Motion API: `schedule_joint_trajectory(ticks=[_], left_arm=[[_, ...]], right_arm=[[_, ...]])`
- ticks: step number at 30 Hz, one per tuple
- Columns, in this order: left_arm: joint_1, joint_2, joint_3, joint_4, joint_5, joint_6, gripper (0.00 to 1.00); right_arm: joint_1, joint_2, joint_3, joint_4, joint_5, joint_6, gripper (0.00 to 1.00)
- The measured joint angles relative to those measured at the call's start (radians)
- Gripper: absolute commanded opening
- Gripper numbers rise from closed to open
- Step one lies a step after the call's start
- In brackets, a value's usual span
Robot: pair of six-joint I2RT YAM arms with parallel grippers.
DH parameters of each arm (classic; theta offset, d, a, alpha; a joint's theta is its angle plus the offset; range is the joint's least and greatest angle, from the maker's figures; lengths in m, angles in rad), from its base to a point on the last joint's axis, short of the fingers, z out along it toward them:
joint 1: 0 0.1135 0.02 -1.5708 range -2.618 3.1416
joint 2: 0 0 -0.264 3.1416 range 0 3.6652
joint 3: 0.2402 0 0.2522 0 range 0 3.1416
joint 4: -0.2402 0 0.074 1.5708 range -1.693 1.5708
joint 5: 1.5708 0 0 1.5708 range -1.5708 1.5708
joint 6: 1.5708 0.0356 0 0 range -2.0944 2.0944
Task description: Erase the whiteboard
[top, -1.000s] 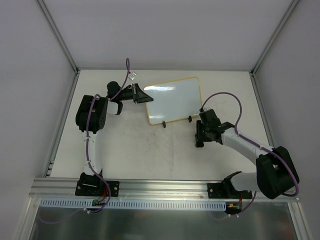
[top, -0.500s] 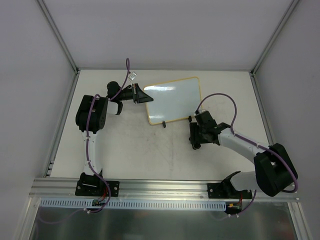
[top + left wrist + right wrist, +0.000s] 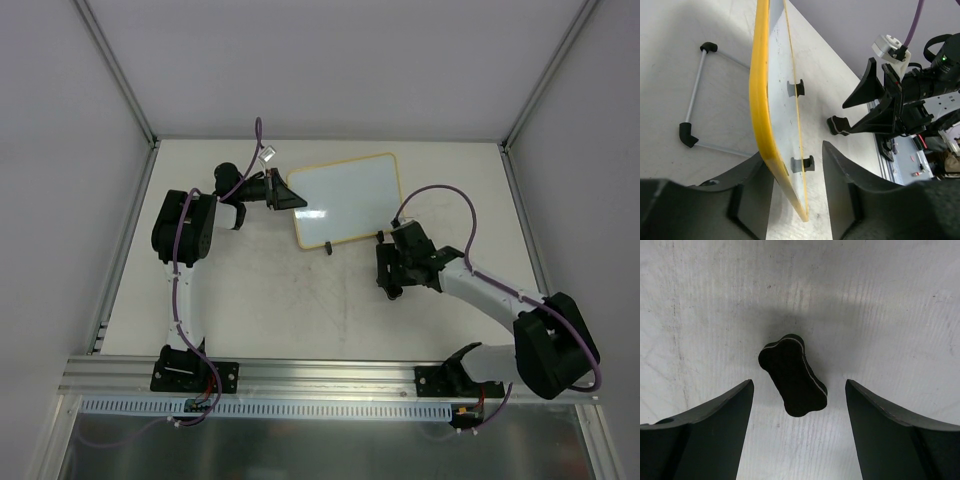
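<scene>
The left tool (image 3: 794, 165) has its two fingers parted to a moderate gap, and the short edge of the board (image 3: 345, 200) runs down between them. The finger (image 3: 840, 200) on the board's white side stands clear of it, with a strip of tabletop (image 3: 280, 300) showing in the gap. The other finger sits right against the yellow frame (image 3: 759, 100), and whether it touches cannot be told. The tool straddles that edge without clamping it. From this tool the board stretches straight ahead, seen nearly edge-on, with two small dark feet (image 3: 800, 89) clipped on its long side. On the frame side of the board, ahead of the tool, a thin metal rod (image 3: 695, 90) with black elbow ends lies on the tabletop.

The right tool (image 3: 798, 387) points down at the tabletop with its fingers spread wide. Between them, touching neither, lies the eraser (image 3: 792, 375), a small black bone-shaped block with a thin pale line along it, turned at a slant to the fingers. Bare tabletop shows on each side of it. The board sits off to one side of this tool, its glossy white face up toward the overhead camera, the closer foot (image 3: 378, 236) near the tool's body but apart from it
</scene>
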Motion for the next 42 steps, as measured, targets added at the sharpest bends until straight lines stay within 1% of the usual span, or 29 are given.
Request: schedule_joint_trajectory(ticks=[9,11,13,17,18,19,20,22,26,31,35,39,40,42], left_arm=[[0.0,0.008,0.0,0.001,0.021,-0.036,0.48],[0.001,0.008,0.0,0.0,0.02,-0.037,0.51],[0.003,0.008,-0.001,0.001,0.018,-0.037,0.55],[0.019,0.008,-0.021,0.004,0.004,-0.053,0.62],[0.026,0.008,-0.029,0.005,-0.003,-0.062,0.65],[0.032,0.008,-0.037,0.006,-0.011,-0.067,0.76],[0.04,0.006,-0.047,0.007,-0.022,-0.071,0.82],[0.056,-0.008,-0.076,0.005,-0.048,-0.082,0.99],[0.087,-0.085,-0.18,-0.002,-0.118,-0.085,0.99],[0.126,-0.24,-0.35,-0.004,-0.22,-0.068,0.99],[0.139,-0.395,-0.522,0.002,-0.344,-0.057,0.99],[0.138,-0.547,-0.687,-0.003,-0.468,-0.053,0.99],[0.137,-0.588,-0.719,-0.014,-0.488,-0.044,0.99],[0.127,-0.698,-0.753,-0.099,-0.531,0.005,0.99]], right_arm=[[0.0,-0.042,0.0,-0.002,0.025,-0.006,0.78],[0.0,-0.045,0.0,-0.003,0.029,-0.006,0.79],[0.0,-0.053,0.0,-0.003,0.032,-0.007,0.83],[-0.015,-0.089,0.005,-0.006,0.028,-0.014,0.86],[-0.024,-0.098,0.012,-0.009,0.027,-0.016,0.87],[-0.031,-0.105,0.02,-0.009,0.024,-0.019,0.88],[-0.04,-0.114,0.027,-0.005,0.02,-0.022,0.88],[-0.055,-0.14,0.035,0.012,0.01,-0.027,0.9],[-0.098,-0.203,0.036,0.069,-0.034,-0.029,0.9],[-0.128,-0.249,0.035,0.145,-0.071,-0.031,0.9],[-0.129,-0.314,0.008,0.211,-0.089,-0.032,0.92],[-0.13,-0.442,-0.072,0.281,-0.093,-0.033,0.92],[-0.13,-0.46,-0.083,0.286,-0.093,-0.033,0.92],[-0.13,-0.521,-0.126,0.309,-0.09,-0.035,0.94]])
